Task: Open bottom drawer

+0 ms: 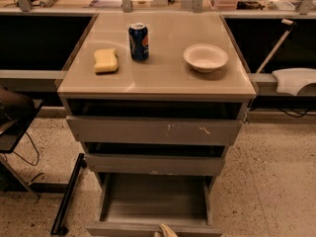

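While it is sitting well out at the cabinet's foot, bottom drawer [153, 201]: lying open, its shallow grey box facing up.
Gripper [168, 230]: only a pale tip is showing at the lower edge, right at the bottom drawer's front panel; spread or closed, cannot tell.
Middle drawer [155, 164]: sticking out slightly.
Top drawer [153, 131]: sticking out slightly, showing white scratches.
Tabletop [163, 80]: carrying a yellow sponge [106, 60], an upright blue Pepsi can [138, 42] and a white bowl [206, 58].

On the cabinet top [158, 83] I see a yellow sponge [106, 60], a blue can [138, 42] (upright) and a white bowl [205, 58]; my gripper [167, 230] shows at the bottom edge.
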